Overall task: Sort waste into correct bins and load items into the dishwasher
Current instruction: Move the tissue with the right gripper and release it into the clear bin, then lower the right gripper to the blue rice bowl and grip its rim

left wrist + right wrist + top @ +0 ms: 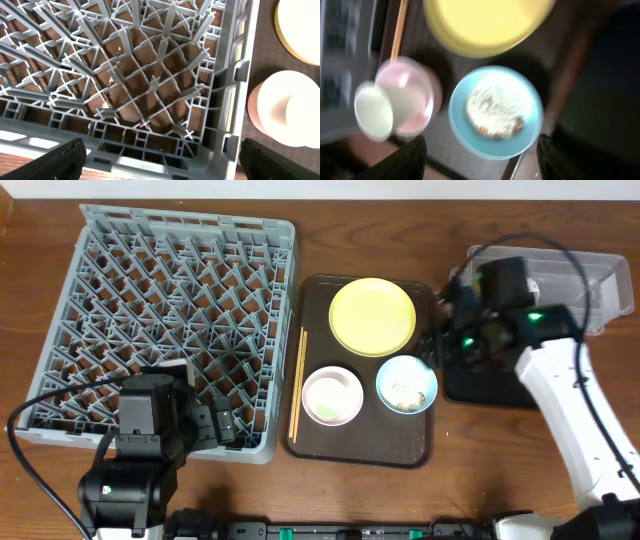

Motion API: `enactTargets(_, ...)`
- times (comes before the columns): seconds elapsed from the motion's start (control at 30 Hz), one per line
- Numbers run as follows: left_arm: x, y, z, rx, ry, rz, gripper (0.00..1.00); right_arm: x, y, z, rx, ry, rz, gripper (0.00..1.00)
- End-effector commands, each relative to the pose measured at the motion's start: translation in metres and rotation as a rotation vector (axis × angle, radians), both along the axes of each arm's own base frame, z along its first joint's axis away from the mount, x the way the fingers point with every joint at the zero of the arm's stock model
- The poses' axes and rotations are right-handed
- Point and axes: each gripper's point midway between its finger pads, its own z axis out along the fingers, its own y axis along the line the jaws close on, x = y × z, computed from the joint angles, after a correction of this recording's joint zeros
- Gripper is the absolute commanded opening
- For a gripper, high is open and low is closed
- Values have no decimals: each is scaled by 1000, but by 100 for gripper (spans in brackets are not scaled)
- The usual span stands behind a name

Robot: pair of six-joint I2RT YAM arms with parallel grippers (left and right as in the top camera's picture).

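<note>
Your right gripper (482, 160) hangs, jaws released and empty, over the small round light-blue bowl (462, 125) by the brown rectangular serving tray's (365, 445) right edge, seemingly poised to grasp it; your left gripper (167, 162) gapes idle.

Place: likely a robotics lab bench, dressed as a kitchen clean-up.
Shown by: cabled robot arms (575, 400) at the near edge.
Also: dish rack (170, 310) left, serving tray (365, 445) beside it, on a wooden table (350, 230).

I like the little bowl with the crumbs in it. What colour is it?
Light blue. The small bowl shows sharpest in the overhead view.
</note>
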Motion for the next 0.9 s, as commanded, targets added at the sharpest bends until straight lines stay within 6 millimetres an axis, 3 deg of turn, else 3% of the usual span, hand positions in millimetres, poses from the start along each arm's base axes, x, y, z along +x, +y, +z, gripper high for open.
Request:
enactTargets(0.0,2,-1,7,-2,-17,1,98,-21,13,-18,-114,4,157,68)
enactTargets(0.1,2,-1,7,-2,-17,1,98,-32,29,-30,-143,-2,234,62)
enactTargets(0.2,2,-1,7,-2,-17,1,98,-39,45,-45,-152,-20,288,49)
enactTargets(0.43,2,-1,7,-2,-17,1,98,-50,72,-82,-118,-60,314,45)
enactTargets(0.6,1,-1,6,-2,-11,1,98,-51,74,-101,-121,-71,276,43)
enactTargets(0.73,1,-1,6,-2,-10,1,98,-53,78,-109,-109,-88,276,36)
enactTargets(0.87,1,-1,6,-2,-10,1,98,-51,69,-117,-152,-91,211,33)
